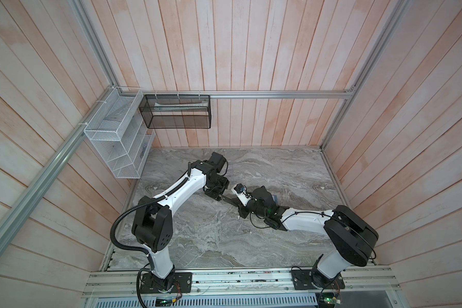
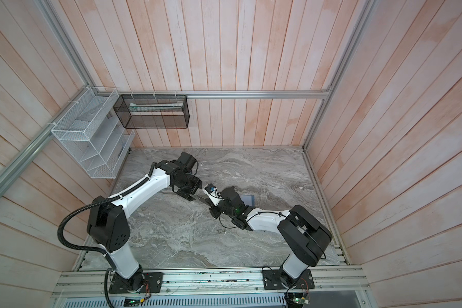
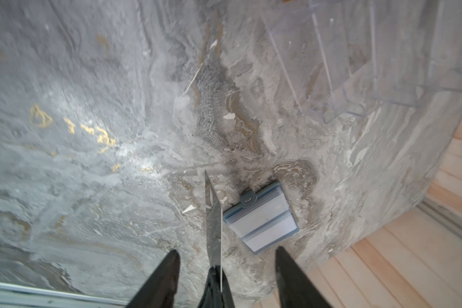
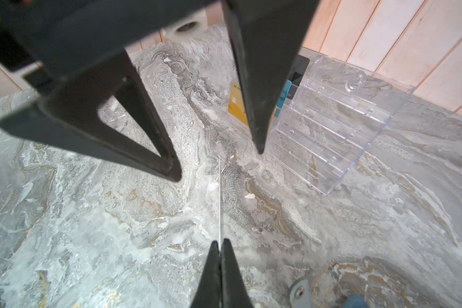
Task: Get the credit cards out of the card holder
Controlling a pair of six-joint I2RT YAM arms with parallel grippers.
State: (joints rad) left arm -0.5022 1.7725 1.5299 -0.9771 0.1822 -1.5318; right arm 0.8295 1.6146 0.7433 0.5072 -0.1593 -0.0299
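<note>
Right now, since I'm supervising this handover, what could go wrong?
The right gripper pinches the card by one edge only, so it could swivel or slip out.
The open fingers of the left gripper straddle that card; closing off-centre could knock it loose.
The clear rack stands close by and is hard to see; a wide swing might hit it.

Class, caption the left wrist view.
Open left gripper flanking a card the right gripper pinches; card holder open on table.

Both top views are evenly, softly lit; faint shadows are cast on the desk (image 1: 211, 240). In the left wrist view, glare is seen centre left, the left side is blurred, and the card holder (image 3: 262, 217) at lower right is rendered sharper.
</note>
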